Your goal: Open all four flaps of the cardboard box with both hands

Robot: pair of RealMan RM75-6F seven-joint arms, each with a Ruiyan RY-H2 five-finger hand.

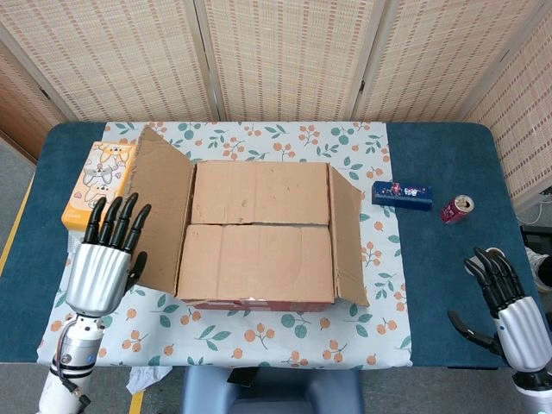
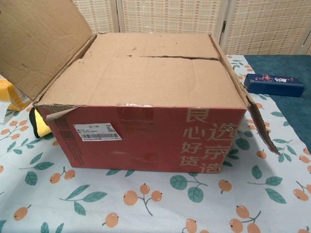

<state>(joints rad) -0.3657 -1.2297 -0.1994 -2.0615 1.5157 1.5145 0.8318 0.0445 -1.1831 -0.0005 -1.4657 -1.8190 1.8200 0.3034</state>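
Observation:
The cardboard box sits mid-table with red sides and a brown top. Its left flap is folded outward to the left, and the right flap hangs down the right side. The two inner flaps still lie flat, meeting at a seam across the middle. My left hand is beside the left flap's outer edge, fingers spread, holding nothing. At the table's front right corner my right hand is open and far from the box. Neither hand shows in the chest view.
An orange tissue pack lies left of the box, partly behind the open flap. A yellow and black object peeks out by the box's left base. A blue carton and a red can lie to the right.

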